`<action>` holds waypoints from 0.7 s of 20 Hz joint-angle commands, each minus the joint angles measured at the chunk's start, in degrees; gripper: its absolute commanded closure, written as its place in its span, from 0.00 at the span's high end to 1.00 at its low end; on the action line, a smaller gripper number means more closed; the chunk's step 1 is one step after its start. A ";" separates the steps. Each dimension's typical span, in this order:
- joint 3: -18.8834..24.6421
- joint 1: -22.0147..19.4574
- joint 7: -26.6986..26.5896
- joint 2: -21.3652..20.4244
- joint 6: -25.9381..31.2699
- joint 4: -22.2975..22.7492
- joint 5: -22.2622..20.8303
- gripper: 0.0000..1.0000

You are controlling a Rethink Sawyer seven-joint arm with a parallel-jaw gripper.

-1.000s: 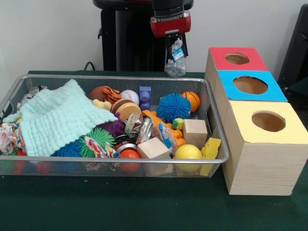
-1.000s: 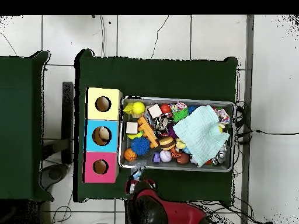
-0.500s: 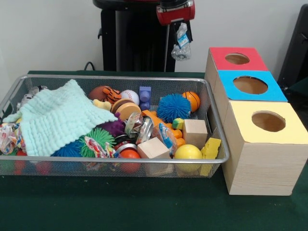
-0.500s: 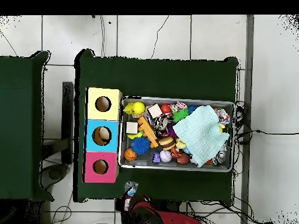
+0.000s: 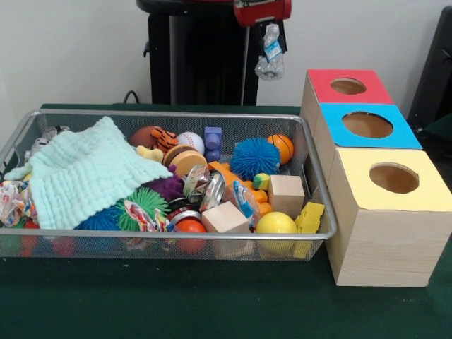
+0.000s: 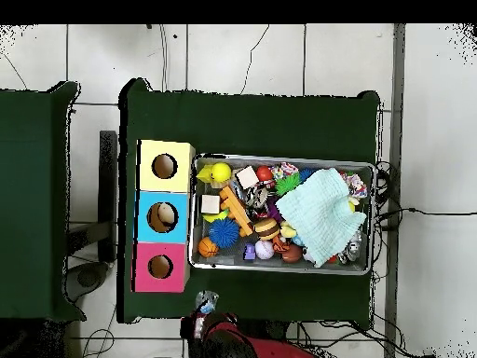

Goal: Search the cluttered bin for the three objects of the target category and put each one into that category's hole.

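I'm seeing the gripper (image 5: pixel 265 27) sitting high at the top of the front view, pinching a small clear crumpled plastic bottle with a blue-and-white label; the bottle is dangling free in the air, behind the bin's far rim and left of the red-topped box (image 5: pixel 348 86). In the overhead view the bottle (image 6: pixel 206 302) is showing just inside the table's edge, below the pink-red box (image 6: pixel 160 267), clear of every hole.

The wire mesh bin (image 5: pixel 212 113) is sitting on the green table (image 5: pixel 176 304), touching the row of boxes. The blue-topped box (image 5: pixel 367 126) and yellow-topped box (image 5: pixel 393 179) are lining up in front of the red one. Inside the bin a mint knitted cloth (image 5: pixel 85 173) is covering the left half; a blue spiky ball (image 5: pixel 254 157), a small basketball (image 5: pixel 281 147), a baseball (image 5: pixel 190 142), a yellow ball (image 5: pixel 276 224) and two wooden cubes (image 5: pixel 286 194) are crowding the right.
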 commanded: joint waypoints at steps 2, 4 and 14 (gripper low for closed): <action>9.31 0.09 14.96 -13.11 14.03 -2.20 12.27 0.00; 9.48 0.46 14.34 -15.14 15.64 -1.64 14.22 0.00; 8.34 5.33 14.42 -17.55 14.97 -0.41 19.72 0.00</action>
